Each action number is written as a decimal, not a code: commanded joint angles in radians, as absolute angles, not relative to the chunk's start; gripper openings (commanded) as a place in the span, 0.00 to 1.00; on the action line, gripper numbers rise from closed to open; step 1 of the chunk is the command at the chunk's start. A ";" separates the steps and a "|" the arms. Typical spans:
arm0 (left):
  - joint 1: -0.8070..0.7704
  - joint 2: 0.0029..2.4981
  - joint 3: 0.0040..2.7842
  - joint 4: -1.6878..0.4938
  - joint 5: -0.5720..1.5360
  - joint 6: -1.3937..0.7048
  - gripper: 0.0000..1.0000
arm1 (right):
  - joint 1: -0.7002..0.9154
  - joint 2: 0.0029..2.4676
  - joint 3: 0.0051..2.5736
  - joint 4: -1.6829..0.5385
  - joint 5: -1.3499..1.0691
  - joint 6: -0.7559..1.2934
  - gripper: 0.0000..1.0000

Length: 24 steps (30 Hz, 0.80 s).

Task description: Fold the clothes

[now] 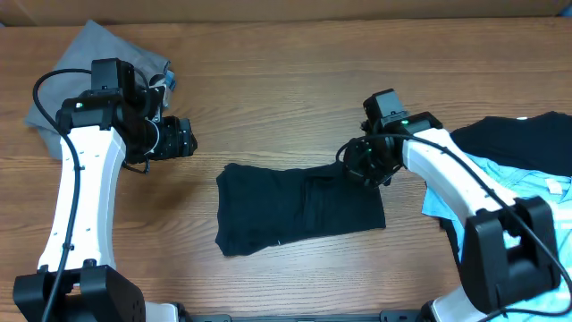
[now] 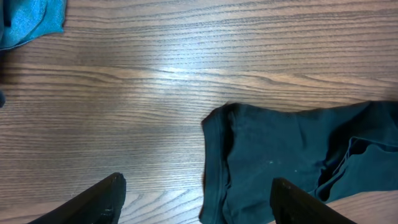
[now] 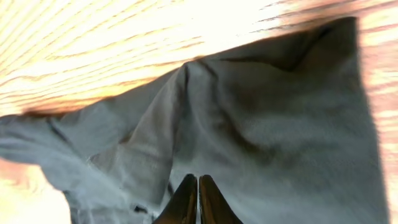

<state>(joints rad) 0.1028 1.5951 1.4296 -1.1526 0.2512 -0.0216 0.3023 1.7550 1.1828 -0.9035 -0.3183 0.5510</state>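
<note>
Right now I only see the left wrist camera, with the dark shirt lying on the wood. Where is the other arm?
Observer: The right gripper is at the dark shirt's upper right corner, shut.
Operator: Is it holding the shirt?
Observer: I cannot tell. In the right wrist view its closed fingertips point at the fabric.
Operator: Are there more clothes?
Observer: Yes, a black garment and a light-blue garment lie piled to the right, beside that arm.
</note>
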 commanded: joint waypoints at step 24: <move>0.031 1.582 1.129 -1.029 0.421 -0.019 1.00 | 0.355 1.673 1.298 -0.981 -0.341 0.460 0.05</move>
<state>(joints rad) 0.0631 1.5929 1.2488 -1.0927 0.3321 -0.0189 0.3798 1.7100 1.2762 -0.9478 -0.3595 0.4782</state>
